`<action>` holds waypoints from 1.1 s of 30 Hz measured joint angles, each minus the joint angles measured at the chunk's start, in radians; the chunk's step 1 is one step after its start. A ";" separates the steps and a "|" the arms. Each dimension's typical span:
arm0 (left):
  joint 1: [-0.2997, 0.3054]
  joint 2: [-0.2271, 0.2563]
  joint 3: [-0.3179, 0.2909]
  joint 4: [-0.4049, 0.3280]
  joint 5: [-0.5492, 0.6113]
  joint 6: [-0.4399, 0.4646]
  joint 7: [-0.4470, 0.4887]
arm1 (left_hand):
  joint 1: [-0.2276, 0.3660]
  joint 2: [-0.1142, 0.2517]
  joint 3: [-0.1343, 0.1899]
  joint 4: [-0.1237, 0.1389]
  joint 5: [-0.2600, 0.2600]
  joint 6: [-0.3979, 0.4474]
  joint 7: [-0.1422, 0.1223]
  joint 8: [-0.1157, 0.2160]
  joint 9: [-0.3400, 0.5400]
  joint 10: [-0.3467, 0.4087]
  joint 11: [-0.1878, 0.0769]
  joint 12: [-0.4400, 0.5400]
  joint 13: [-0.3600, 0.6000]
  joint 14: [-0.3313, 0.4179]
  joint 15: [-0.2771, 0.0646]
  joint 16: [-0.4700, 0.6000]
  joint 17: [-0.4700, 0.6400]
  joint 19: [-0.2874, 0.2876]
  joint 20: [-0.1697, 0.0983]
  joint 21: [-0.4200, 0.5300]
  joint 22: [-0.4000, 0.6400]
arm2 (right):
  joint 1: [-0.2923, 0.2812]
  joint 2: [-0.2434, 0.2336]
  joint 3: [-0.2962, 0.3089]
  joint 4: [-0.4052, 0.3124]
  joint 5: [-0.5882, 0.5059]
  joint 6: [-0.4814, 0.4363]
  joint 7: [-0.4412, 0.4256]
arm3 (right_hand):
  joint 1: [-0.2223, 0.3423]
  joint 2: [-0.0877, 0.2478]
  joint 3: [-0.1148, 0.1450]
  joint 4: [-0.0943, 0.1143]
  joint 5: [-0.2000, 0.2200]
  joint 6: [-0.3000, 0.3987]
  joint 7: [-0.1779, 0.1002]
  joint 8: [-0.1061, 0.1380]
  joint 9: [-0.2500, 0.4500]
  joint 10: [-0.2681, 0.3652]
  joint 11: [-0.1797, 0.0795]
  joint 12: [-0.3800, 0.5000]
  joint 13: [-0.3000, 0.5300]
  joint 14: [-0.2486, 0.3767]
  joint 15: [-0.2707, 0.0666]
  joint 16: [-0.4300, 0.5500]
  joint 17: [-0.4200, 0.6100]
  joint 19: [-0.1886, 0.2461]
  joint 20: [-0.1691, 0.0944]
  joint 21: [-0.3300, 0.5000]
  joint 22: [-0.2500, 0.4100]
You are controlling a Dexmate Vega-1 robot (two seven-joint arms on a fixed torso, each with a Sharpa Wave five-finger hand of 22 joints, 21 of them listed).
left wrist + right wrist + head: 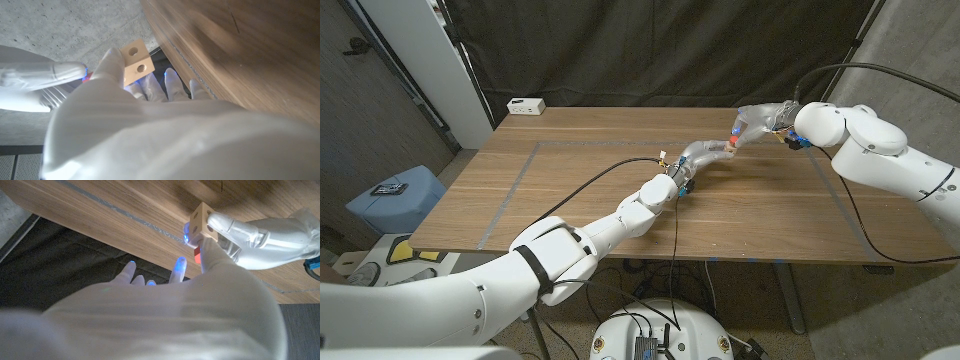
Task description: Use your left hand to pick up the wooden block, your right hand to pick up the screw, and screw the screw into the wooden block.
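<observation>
Over the table's [570, 200] far middle, my left hand [698, 158] holds the pale wooden block [729, 148] in the air. In the left wrist view the block [135, 62] shows two round holes above my left hand's fingers [170, 85]. My right hand [763, 120] comes in from the right and meets the block. It pinches a screw with a red head [734, 130]. In the right wrist view the red screw head [197, 256] sits against the block's [202, 220] lower face, with my left hand [265, 235] gripping the block from the other side. The screw's shaft is hidden.
A small white box [526, 105] lies at the table's far left corner. Grey tape lines [520, 180] mark a rectangle on the wood. A black cable [610, 172] runs along my left arm. A blue stool [395, 195] stands off the table's left side.
</observation>
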 measured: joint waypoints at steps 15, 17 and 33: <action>-0.001 0.001 0.001 -0.004 -0.001 -0.001 0.000 | 0.007 -0.007 0.000 0.000 -0.001 0.007 0.000 -0.003 0.000 0.007 0.004 -0.004 0.004 0.000 0.000 0.000 0.002 0.000 0.000 0.000 0.000 | -0.019 -0.002 0.009 -0.009 0.001 -0.006 -0.037 | 0.000 0.000 -0.004 -0.004 0.000 0.056 -0.003 0.028 0.007 0.025 -0.010 0.014 0.000 0.025 -0.007 0.006 0.000 0.012 -0.002 0.000 0.000; 0.001 0.003 0.001 -0.009 -0.001 -0.001 0.001 | 0.007 -0.007 0.000 0.000 -0.001 0.007 0.000 -0.003 0.000 0.007 0.004 -0.002 0.005 0.000 0.000 0.000 0.002 0.000 0.000 0.000 0.000 | -0.021 -0.002 0.009 -0.010 0.001 -0.007 -0.039 | 0.000 0.000 -0.004 -0.004 0.000 0.061 0.002 0.036 0.012 0.033 -0.012 0.014 0.000 0.025 -0.007 0.006 0.000 0.016 -0.005 0.000 0.000; 0.014 0.013 0.002 -0.042 0.002 0.019 0.007 | 0.007 -0.006 0.004 0.004 -0.005 0.007 0.000 -0.001 0.000 0.006 0.004 0.002 0.005 0.000 0.000 0.000 0.002 0.000 0.000 0.000 0.000 | -0.031 -0.006 0.009 -0.015 0.001 -0.011 -0.051 | 0.001 0.000 -0.003 -0.012 0.000 0.106 -0.010 0.061 0.019 0.046 -0.024 0.014 0.000 0.034 -0.009 0.006 0.000 0.019 -0.002 0.000 0.000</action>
